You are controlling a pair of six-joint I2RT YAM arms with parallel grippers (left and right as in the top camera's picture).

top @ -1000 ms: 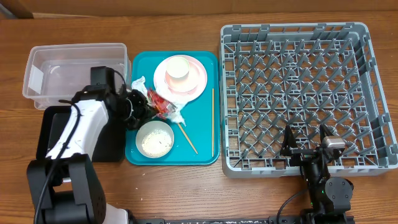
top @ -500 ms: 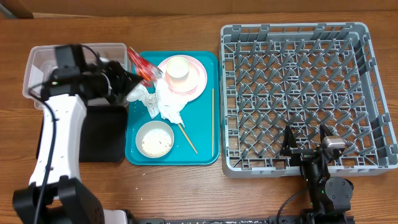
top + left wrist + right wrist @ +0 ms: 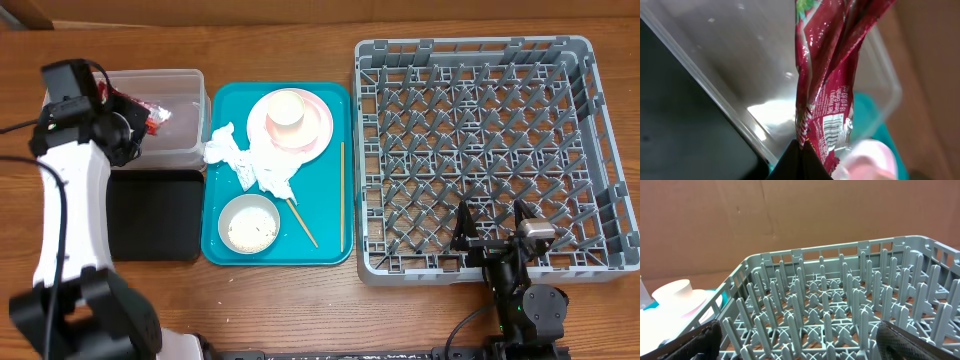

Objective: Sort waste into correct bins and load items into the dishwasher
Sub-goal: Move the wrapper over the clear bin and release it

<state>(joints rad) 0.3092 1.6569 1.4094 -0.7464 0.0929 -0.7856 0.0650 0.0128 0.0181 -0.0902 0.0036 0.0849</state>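
Red wrapper (image 3: 143, 108) hangs pinched in the left gripper (image 3: 799, 162), jaws clamped tight on its end, above the clear tub (image 3: 185, 90). Right gripper (image 3: 492, 228) sits spread wide at the grey rack's (image 3: 592, 150) near edge, holding nothing.

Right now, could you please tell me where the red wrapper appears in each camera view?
Overhead: the wrapper is at upper left, over the tub.
Left wrist: the wrapper runs down the centre, from top to bottom.
Right wrist: not in it.
Shared landmark: the pink plate, right of the tub overhead; a blurred pink patch at the bottom edge of the left wrist view; far left in the right wrist view.
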